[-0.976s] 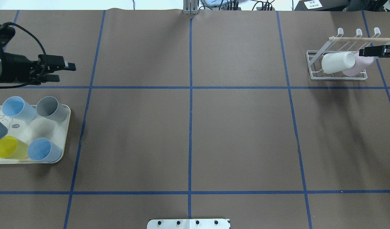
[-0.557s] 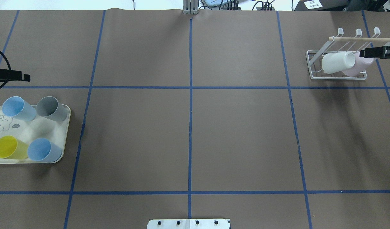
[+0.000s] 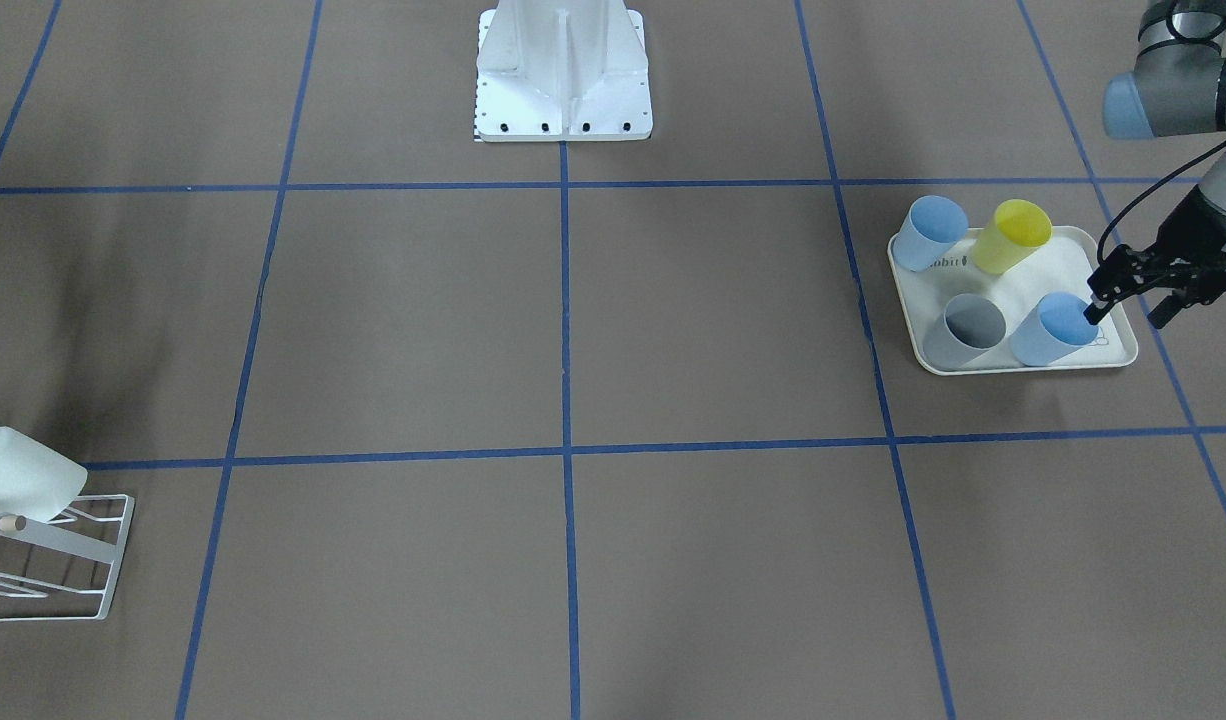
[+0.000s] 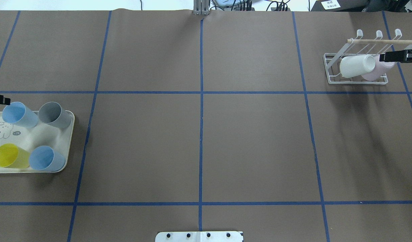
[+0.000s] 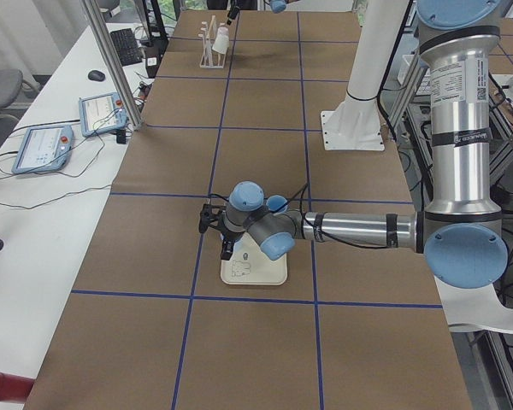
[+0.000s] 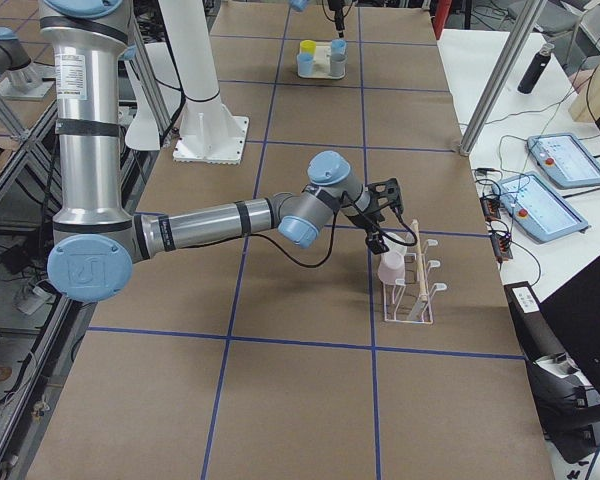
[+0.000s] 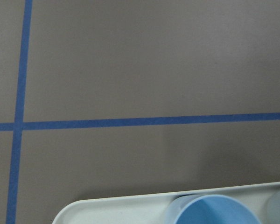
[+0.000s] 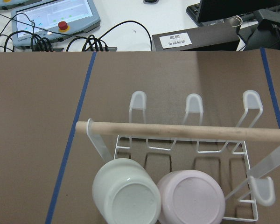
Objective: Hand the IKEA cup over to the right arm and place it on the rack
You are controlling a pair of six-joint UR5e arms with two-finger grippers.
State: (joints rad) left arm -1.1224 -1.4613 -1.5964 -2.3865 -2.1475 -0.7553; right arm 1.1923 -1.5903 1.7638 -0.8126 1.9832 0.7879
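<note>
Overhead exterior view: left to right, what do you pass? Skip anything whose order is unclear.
Yellow plastic cup → grey plastic cup → white metal base plate → white plastic cup → pale pink plastic cup, these last two on the white wire rack with a wooden dowel.

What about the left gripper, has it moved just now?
Yes. Seen from overhead, the left gripper has pulled back toward the left edge and crossed the blue tape line, ending beside a blue cup on the rabbit-print tray.
</note>
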